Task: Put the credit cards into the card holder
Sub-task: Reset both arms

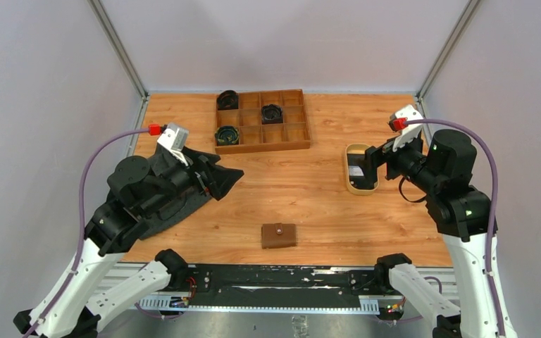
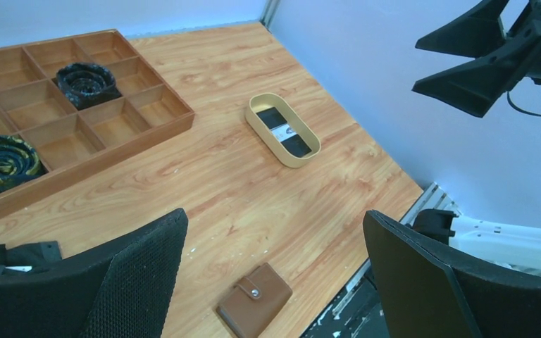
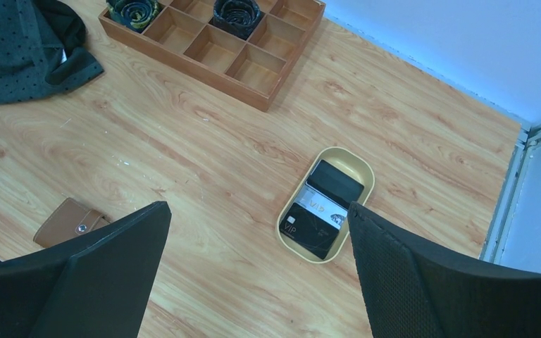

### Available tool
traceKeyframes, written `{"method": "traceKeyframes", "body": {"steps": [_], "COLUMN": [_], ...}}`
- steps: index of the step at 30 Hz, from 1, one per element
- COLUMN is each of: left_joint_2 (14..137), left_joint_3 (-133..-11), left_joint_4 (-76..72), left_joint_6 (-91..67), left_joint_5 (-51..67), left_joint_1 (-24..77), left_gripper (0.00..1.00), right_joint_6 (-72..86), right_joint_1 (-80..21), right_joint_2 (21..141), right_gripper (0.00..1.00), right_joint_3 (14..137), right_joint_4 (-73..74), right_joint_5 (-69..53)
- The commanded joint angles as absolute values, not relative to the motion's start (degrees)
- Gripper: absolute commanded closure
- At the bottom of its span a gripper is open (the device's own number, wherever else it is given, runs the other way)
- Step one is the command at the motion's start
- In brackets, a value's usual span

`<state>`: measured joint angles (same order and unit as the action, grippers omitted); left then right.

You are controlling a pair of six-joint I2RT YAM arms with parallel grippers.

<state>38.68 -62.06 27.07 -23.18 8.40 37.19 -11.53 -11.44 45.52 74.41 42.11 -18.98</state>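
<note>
The card holder (image 1: 279, 235) is brown, the credit cards (image 3: 320, 215) black and pale, their dish (image 3: 356, 156) tan, the table (image 1: 310, 190) orange wood-grain, the upper-left cloth (image 3: 14, 42) dark grey with dots.

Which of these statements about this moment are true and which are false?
1. The card holder lies shut on the table. True.
2. The credit cards are already tucked into the card holder. False: they lie in the tan oval dish, apart from the holder.
3. The left claw and the right claw are both open and hold nothing. True.
4. Every compartment of the wooden tray is filled. False: only three hold dark coils; the others are bare.
</note>
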Motion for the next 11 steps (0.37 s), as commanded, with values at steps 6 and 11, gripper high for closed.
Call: {"method": "traceKeyframes", "body": {"steps": [6,11], "left_joint_2": [36.5,35.7], "left_joint_3": [-61.4,-59.6], "left_joint_4": [28.3,26.2], "left_joint_6": [-24.2,-25.5], "left_joint_5": [10.4,11.6], "left_joint_1": [36.7,36.7], "left_gripper": [0.0,0.0], "right_joint_6": [-10.7,-12.0], "right_joint_1": [-9.9,-9.5], "right_joint_2": [44.7,44.4], "right_gripper": [0.0,0.0], "right_joint_3": [75.8,74.9], "right_joint_4": [43.6,43.6], "right_joint_5": [-20.6,-21.7]}}
